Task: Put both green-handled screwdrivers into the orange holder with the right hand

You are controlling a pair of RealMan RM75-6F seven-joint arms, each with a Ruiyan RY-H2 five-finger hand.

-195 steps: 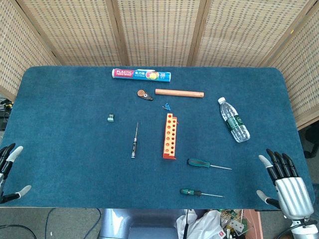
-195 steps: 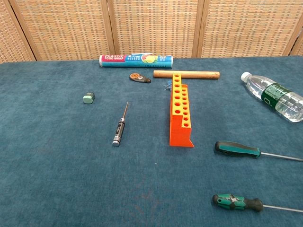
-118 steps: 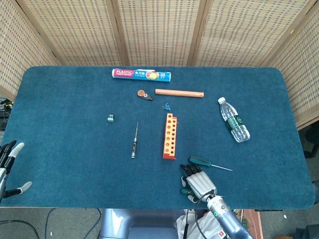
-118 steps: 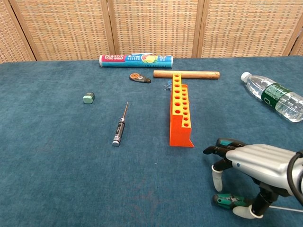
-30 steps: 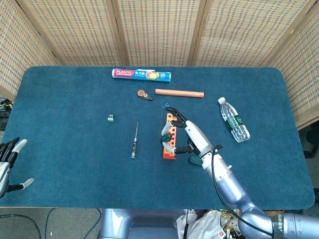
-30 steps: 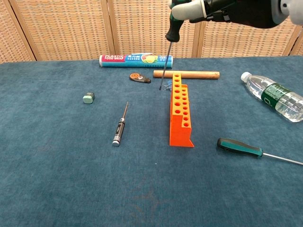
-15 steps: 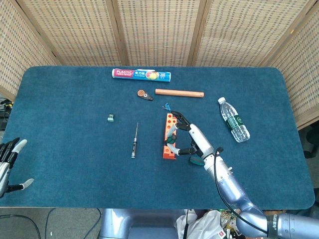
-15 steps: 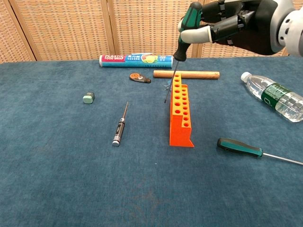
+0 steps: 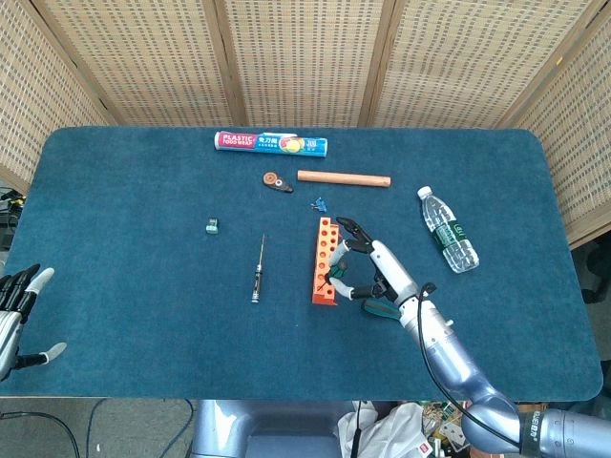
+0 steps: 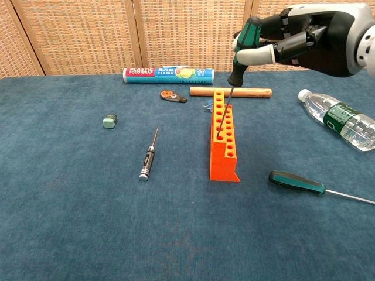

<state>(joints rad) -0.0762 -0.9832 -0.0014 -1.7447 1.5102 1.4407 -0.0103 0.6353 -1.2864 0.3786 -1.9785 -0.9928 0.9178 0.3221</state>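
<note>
The table [image 10: 70, 234] carries a dark blue, felt-like cloth, which I judge soft and not slippery, so things lying on it should not roll far. Behind it stands a woven screen [image 10: 187, 32].

The orange holder [image 10: 224, 143] stands below the right hand's fingertips. It looks like stiff, light plastic with rows of small holes, so a sideways push from a shaft could probably shift it.

The right hand [image 10: 296, 41] has its fingers clamped on the handle of one green-handled screwdriver [image 10: 245, 44]. The tool hangs tilted, and its tip is at a hole of the holder, just below the fingers. Whether the tip is already inside, I cannot say. The tool seems rigid and light, with a grippy handle and a thin steel shaft. The handle is the good place to hold it.

The second green-handled screwdriver [image 10: 296, 182] lies flat on the cloth, well apart from the fingers, on the near side of the holder. I think it should also be taken by the thick handle, because the shaft is thin and smooth.

The left hand [image 9: 17, 310] is at the table's edge, far from everything, with fingers apart and holding nothing.
</note>
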